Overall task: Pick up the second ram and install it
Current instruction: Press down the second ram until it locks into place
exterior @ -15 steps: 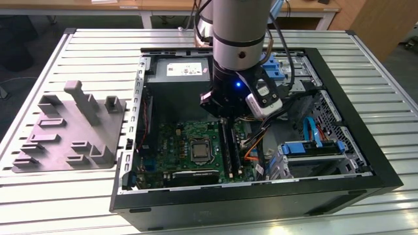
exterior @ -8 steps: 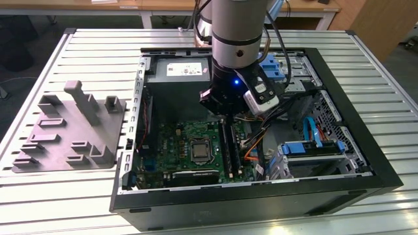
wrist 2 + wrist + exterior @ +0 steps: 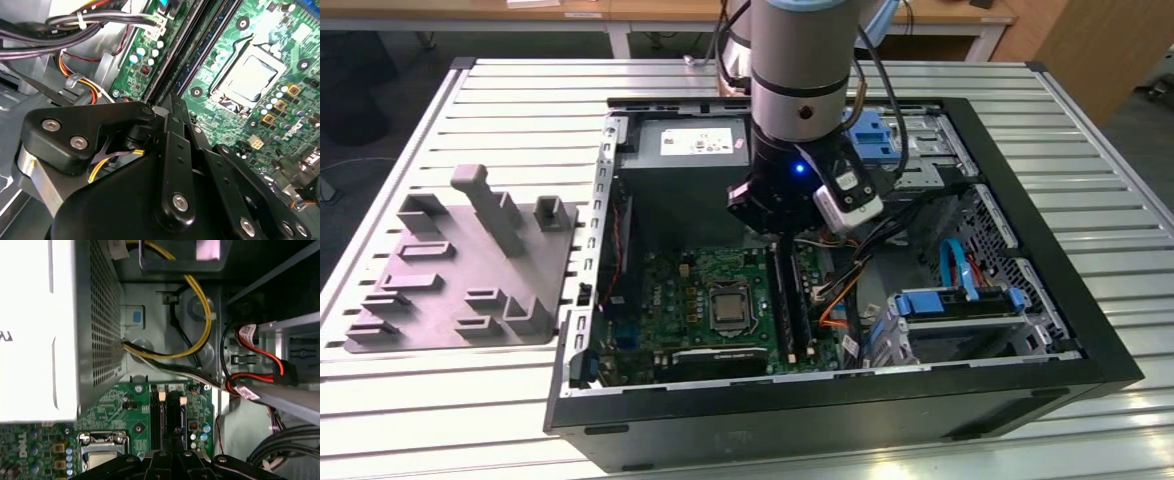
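The second ram (image 3: 782, 295), a long thin dark stick, is standing on edge in a black plastic slot on the green motherboard (image 3: 674, 300), just to the exterior view's right of the square metal CPU socket (image 3: 724, 305). The gripper (image 3: 777, 238) (image 3: 172, 100), matte black with bolted link arms, is reaching down over the far end of the stick with its jaws drawn together; whether they are pinching the board edge is unclear. Bundled black, yellow and orange cables (image 3: 85, 22) are lying beside the motherboard's edge. The motherboard is sitting inside an open black metal computer case (image 3: 1067, 330). A grey plastic block (image 3: 467, 270) with upright posts is resting well apart from the motherboard, outside the case, on the ribbed metal table (image 3: 720, 75).
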Controlling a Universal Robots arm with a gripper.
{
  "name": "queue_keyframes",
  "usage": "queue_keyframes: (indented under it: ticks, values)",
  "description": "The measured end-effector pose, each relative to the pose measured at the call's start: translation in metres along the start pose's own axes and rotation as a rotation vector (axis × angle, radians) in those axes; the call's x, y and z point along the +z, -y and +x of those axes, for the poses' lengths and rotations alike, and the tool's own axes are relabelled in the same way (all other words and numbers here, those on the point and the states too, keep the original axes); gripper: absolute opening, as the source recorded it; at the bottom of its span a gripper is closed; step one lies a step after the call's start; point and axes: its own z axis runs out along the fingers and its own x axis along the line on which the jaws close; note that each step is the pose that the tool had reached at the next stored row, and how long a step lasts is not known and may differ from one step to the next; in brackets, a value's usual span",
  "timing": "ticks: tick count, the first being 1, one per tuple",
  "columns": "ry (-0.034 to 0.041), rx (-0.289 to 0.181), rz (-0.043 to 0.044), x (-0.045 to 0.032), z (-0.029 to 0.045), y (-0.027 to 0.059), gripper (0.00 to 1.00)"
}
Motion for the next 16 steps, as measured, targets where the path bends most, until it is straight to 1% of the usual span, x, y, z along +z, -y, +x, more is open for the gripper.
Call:
queue_keyframes:
  ticks: [4, 11, 14, 16]
  values:
    - [0.0001, 0.0, -0.0002, 0.0031, 0.0002, -0.0037, 0.1]
    - [0.0, 0.0, 0.0001, 0.0032, 0.0003, -0.0038, 0.1]
    - [0.0, 0.0, 0.0, 0.0057, 0.0005, -0.0038, 0.1]
    - [-0.0001, 0.0, 0.0002, 0.0057, 0.0005, -0.0038, 0.1]
